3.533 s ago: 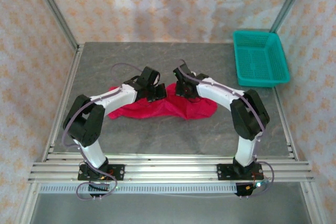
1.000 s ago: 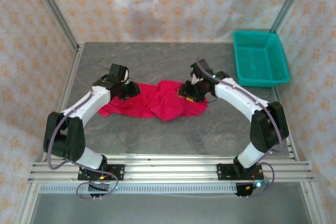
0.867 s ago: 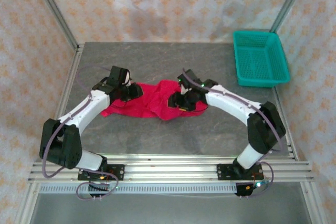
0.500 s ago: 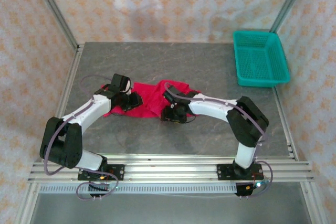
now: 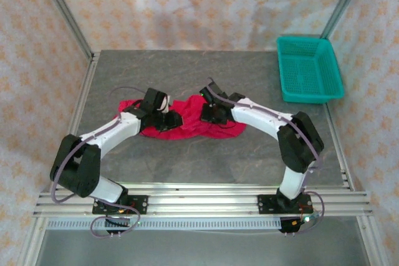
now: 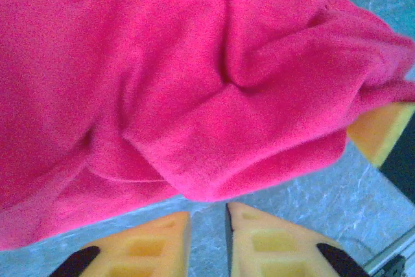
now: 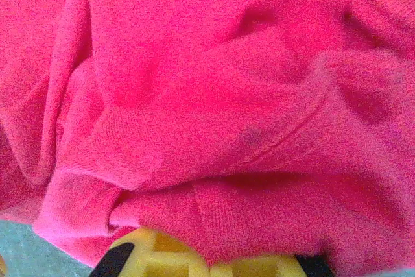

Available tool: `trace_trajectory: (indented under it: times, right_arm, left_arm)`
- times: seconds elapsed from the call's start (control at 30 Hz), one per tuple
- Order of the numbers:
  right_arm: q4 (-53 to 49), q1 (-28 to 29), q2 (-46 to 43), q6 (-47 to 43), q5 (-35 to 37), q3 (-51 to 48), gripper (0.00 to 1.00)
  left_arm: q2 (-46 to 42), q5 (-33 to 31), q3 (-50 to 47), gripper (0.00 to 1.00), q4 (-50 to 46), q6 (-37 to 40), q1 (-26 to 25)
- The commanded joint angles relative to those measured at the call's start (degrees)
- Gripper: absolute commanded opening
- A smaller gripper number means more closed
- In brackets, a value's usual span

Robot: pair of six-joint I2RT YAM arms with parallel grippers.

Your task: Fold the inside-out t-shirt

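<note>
Even soft light; blurred t-shirt (image 6: pixel 162 82) close-ups

Grey stone-look table (image 5: pixel 187 166) — evenly lit. Pale cloth walls (image 5: pixel 187 4), orange-patterned, on three sides. Aluminium rails (image 5: pixel 199 200) along near edge.

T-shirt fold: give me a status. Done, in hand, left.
Done: nothing that shows. The t-shirt lies in a crumpled heap on the table, with no flat panel or crease. In hand: the right gripper has its jaws shut and buried in cloth, apparently pinching a fold. The left gripper sits at the cloth's edge, jaws slightly apart and empty. Left: spread it flat, then make every fold.
</note>
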Motion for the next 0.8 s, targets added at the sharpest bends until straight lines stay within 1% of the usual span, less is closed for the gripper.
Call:
trace_trajectory:
  times: [0.0,0.17,0.3,0.47,0.53,0.7,0.77]
  right_arm:
    - [0.79,-1.62,-1.49,0.27,-3.21,0.57,0.0]
    - [2.02,-3.09,-0.06,1.45,-5.15,2.3,0.0]
    - [3.06,-3.99,2.77,2.92,-7.81,4.37,0.0]
    - [2.24,-4.13,4.35,2.77,-7.75,6.2,0.0]
    - [1.96,-4.23,4.42,2.66,-7.65,6.45,0.0]
    - [1.8,-4.35,4.17,2.66,-7.73,6.36,0.0]
    - [1.7,-4.35,4.04,2.66,-7.73,6.34,0.0]
  left_arm:
    - [1.81,1.67,2.69,0.29,2.39,-0.15,-1.82]
    - [2.47,2.66,2.42,0.34,3.14,0.02,-2.78]
    - [1.64,1.63,0.19,0.38,5.32,-1.68,-3.52]
    - [2.67,-0.33,-1.74,0.42,9.37,-3.21,-5.34]
    - [3.58,-2.0,-1.24,0.44,9.28,-2.25,-6.31]
    - [6.86,-10.45,1.7,0.48,5.43,1.98,-7.03]
    - [8.1,-12.64,2.84,0.49,4.86,2.56,-7.14]
